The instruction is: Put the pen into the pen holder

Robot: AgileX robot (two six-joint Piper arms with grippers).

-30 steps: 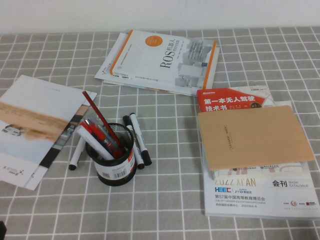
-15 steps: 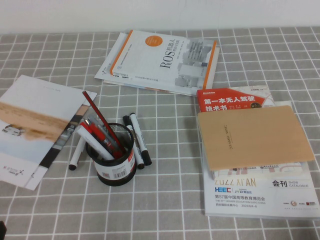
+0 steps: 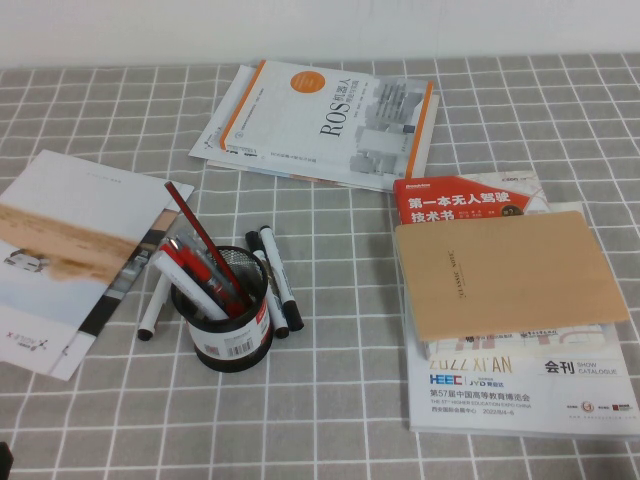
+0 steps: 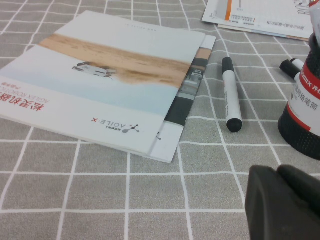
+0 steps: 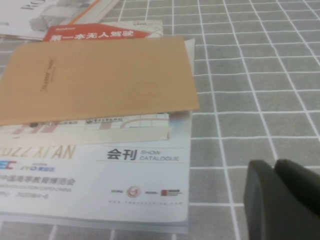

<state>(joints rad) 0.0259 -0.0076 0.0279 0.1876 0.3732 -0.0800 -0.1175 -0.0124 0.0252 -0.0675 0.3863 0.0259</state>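
Observation:
The black wire-mesh pen holder point(image 3: 231, 322) stands on the grey checked cloth left of centre and holds red-bodied pens, a thin dark-red pencil and a white barrel. One white marker with black cap point(image 3: 155, 304) lies just left of it and also shows in the left wrist view point(image 4: 231, 95). Two more markers point(image 3: 281, 278) lie just right of the cup. My left gripper point(image 4: 277, 171) is shut and empty, low over the cloth near the table's front left, short of the holder point(image 4: 305, 117). My right gripper point(image 5: 274, 166) is shut and empty, beside the catalogue at the front right.
A brochure point(image 3: 70, 250) lies left of the holder. A stack of ROS books point(image 3: 320, 120) lies at the back centre. A tan notebook point(image 3: 505, 275) lies on a stack of catalogues point(image 3: 520, 385) at the right.

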